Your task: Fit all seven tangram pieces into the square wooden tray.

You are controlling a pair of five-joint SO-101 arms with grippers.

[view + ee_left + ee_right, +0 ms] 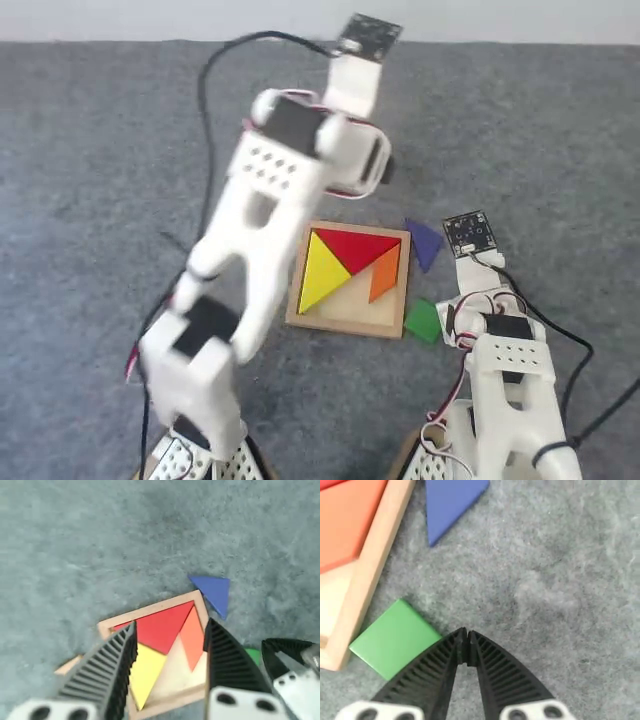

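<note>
Now the wooden tray [340, 324] sits on the grey carpet [100, 200]; inside it lie a red triangle [355, 247], a yellow triangle [322, 275] and an orange piece [385, 275]; a blue triangle [424, 243] and a green square [422, 321] lie outside, just beside its right edge; the left hand [171, 627] hangs over the tray, fingers wide apart and empty; the right hand [466, 640] is closed on nothing, near the green square.

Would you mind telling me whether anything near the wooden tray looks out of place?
Some pieces lie outside the tray, among them the green piece beside its outer edge, the blue triangle on the carpet nearby.
</note>
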